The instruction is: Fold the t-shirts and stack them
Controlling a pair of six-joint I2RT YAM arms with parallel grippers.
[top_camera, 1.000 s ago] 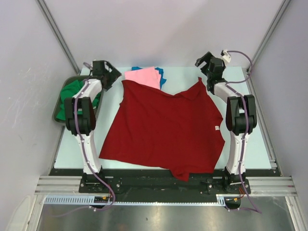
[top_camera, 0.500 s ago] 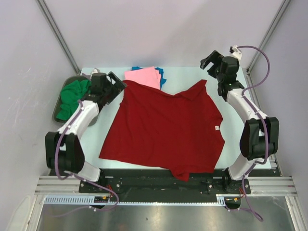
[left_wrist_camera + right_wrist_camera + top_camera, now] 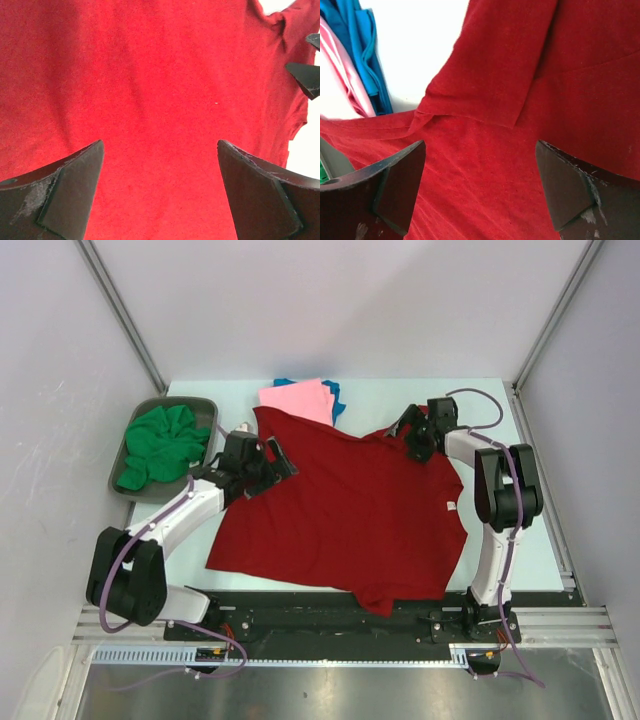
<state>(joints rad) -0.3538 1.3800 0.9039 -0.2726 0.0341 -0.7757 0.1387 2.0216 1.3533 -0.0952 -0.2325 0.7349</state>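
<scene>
The dark red shirt (image 3: 340,510) lies spread across the middle of the worktop (image 3: 485,405), one corner drooping over the near edge, and the step looks to be pinching its far corners for a fold. Both tools stand wide apart and hold nothing: the left tool (image 3: 272,464) is well above the left part of the shirt, and the right tool (image 3: 410,436) is over the far-right sleeve (image 3: 490,85), which is doubled over. Flatten that sleeve, then pinch both corners and lift evenly. The pink shirt (image 3: 297,398) and blue shirt (image 3: 335,392) sit at the far edge, with red cloth touching the pink, so drag may disturb them; a green shirt (image 3: 160,440) fills the grey tray (image 3: 195,401) at the left edge
</scene>
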